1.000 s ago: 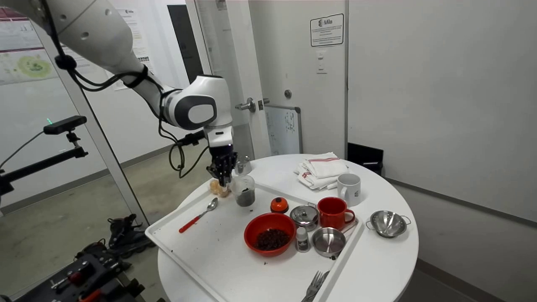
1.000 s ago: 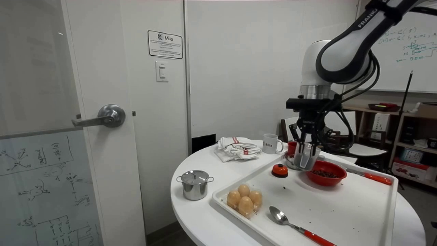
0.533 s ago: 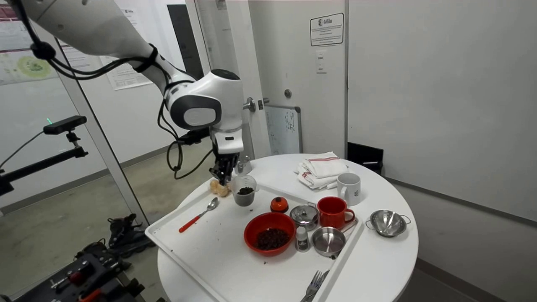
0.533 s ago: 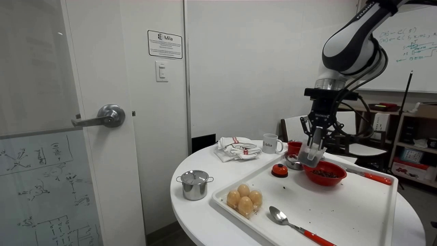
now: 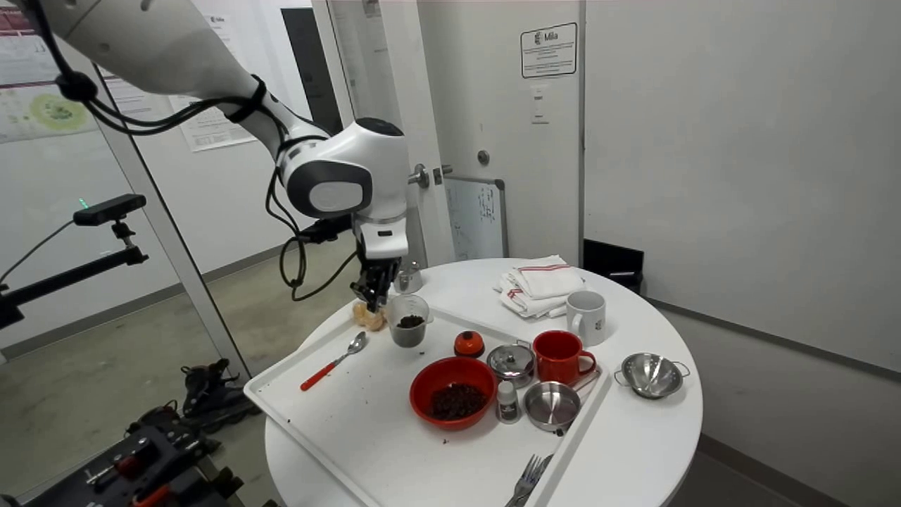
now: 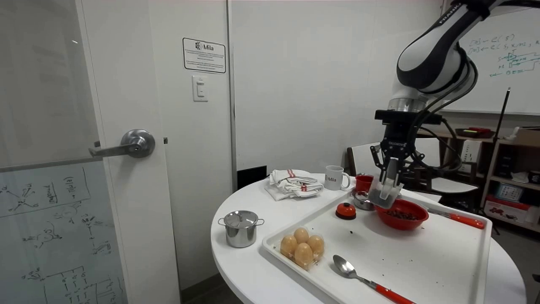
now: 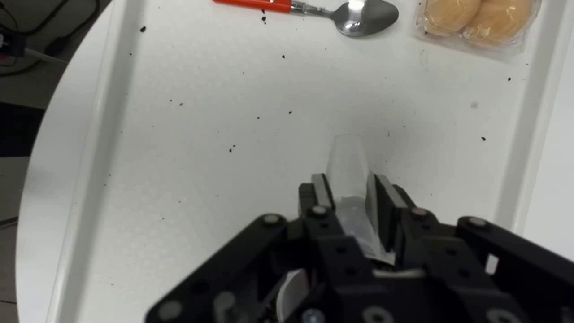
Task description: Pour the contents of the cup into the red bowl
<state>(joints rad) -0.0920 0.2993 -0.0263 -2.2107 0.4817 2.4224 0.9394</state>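
The cup (image 5: 407,332) is translucent grey plastic with dark bits inside and a clear handle. My gripper (image 6: 390,181) is shut on the cup's handle and holds it tilted above the tray. In the wrist view the handle (image 7: 348,157) lies between the pads of my gripper (image 7: 350,181); most of the cup body is hidden behind the gripper. The cup also shows in an exterior view (image 6: 381,197), overlapping the bowl's far edge. The red bowl (image 5: 424,387) sits on the tray with dark bits in it, and shows again in an exterior view (image 6: 403,225).
The white tray (image 5: 331,422) holds a spoon (image 6: 344,267), packed eggs (image 6: 303,252), an orange knob (image 5: 468,344), a shaker (image 5: 507,403), a red mug (image 5: 556,359), steel pots (image 5: 552,405) and a fork (image 5: 528,479). Towels (image 5: 545,285), a white mug (image 5: 586,317) and a colander (image 5: 651,375) stand beside it.
Over the second, the arm and gripper moved right in an exterior view with the cup, which turned so its dark contents show more. Almost nothing changed in the last half second.
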